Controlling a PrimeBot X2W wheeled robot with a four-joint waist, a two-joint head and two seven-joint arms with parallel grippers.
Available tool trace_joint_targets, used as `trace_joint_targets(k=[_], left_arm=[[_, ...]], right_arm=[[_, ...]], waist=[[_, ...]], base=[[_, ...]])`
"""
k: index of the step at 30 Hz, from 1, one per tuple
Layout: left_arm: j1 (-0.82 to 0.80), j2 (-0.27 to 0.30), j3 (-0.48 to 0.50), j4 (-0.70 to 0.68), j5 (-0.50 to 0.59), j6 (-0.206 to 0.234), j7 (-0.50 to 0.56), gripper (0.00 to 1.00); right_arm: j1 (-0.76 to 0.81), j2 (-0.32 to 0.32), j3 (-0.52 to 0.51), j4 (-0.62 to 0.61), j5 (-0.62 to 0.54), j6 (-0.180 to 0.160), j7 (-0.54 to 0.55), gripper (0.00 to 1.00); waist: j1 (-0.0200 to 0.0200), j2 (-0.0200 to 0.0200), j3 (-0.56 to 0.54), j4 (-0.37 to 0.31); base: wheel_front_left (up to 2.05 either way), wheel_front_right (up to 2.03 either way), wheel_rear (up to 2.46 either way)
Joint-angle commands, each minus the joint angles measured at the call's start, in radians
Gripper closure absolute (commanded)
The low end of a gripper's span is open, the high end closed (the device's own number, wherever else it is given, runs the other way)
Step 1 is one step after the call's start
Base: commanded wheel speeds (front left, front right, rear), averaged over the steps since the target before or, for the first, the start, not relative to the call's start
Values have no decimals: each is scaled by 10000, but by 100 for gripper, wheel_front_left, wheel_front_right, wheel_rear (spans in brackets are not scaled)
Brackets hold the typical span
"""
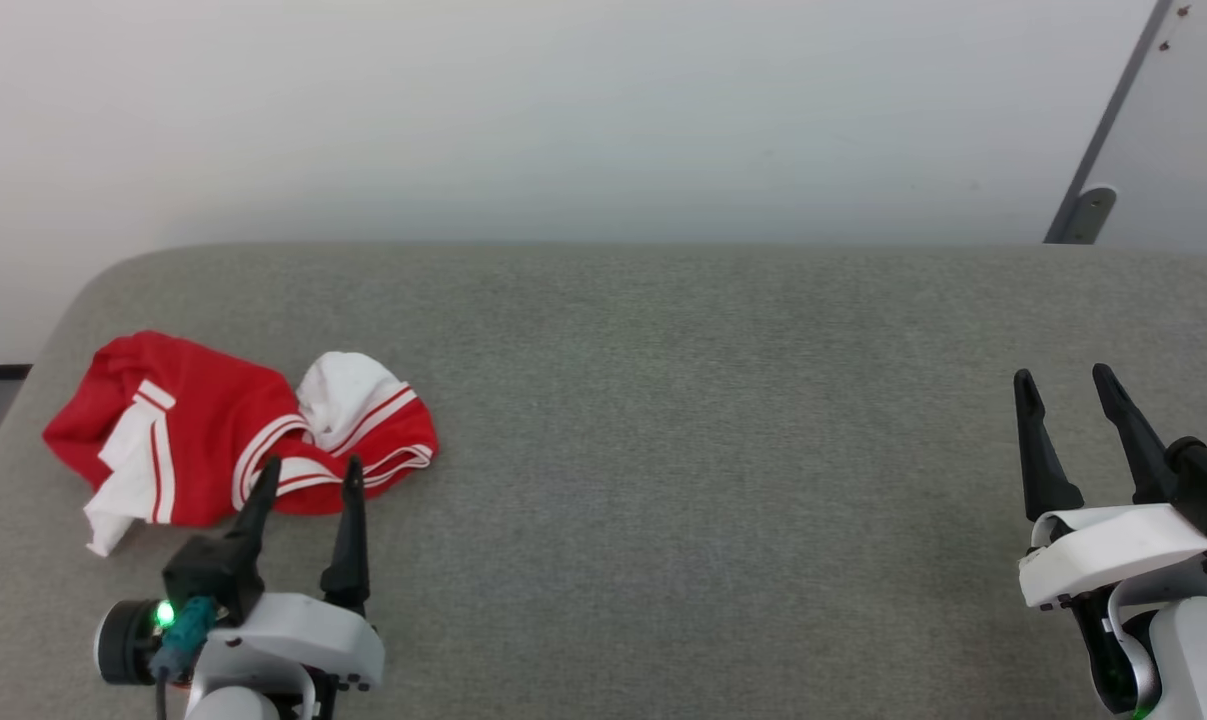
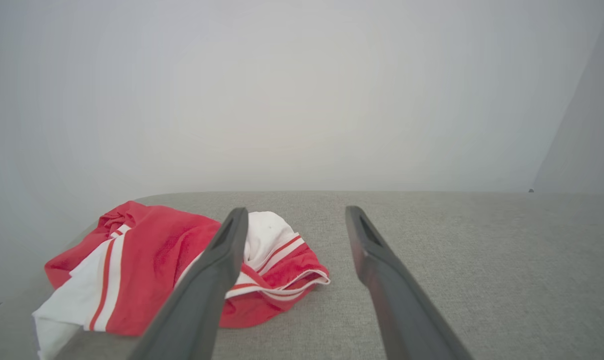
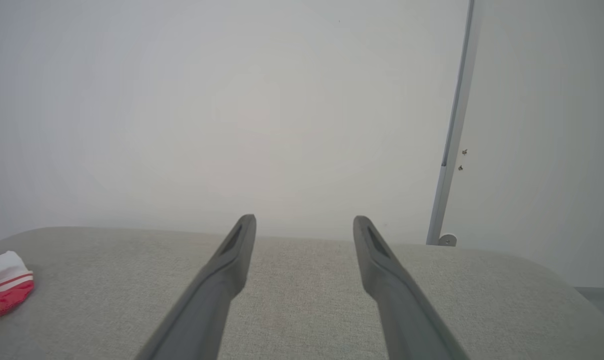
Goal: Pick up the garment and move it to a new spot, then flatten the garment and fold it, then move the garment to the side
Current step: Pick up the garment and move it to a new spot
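Left gripper [image 1: 311, 464], fingers wide apart, tips just by the near edge of the crumpled red and white garment [image 1: 208, 440], garment lying on grey cushion [image 1: 663, 450], right gripper [image 1: 1063, 378] well away from garment, fingers apart, empty.

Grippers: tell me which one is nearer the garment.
The left gripper, its tips by the near edge of the crumpled red garment; the right gripper sits far across the grey surface.
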Motion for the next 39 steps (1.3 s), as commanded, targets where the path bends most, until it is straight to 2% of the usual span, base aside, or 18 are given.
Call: trace_joint_targets(k=[1, 9, 27, 39], left_arm=[[-123, -6, 6, 39, 235, -87, -75, 0], [-260, -202, 169, 370, 222, -163, -77, 0], [439, -516, 689, 292, 504, 201, -76, 0], [1500, -800, 1394, -1095, 249, 1019, -76, 0]], right_arm=[[-1, 16, -31, -26, -99, -10, -80, 0], [176, 85, 243, -62, 142, -10, -96, 0], [337, 510, 1596, -121, 432, -10, -78, 0], [-673, 803, 3772, 129, 951, -12, -78, 0]], waist=[[0, 0, 3, 81], [0, 0, -10, 859], [0, 0, -417, 4542], [0, 0, 212, 5063]], base=[[0, 0, 0], [0, 0, 0], [0, 0, 0], [0, 0, 0]])
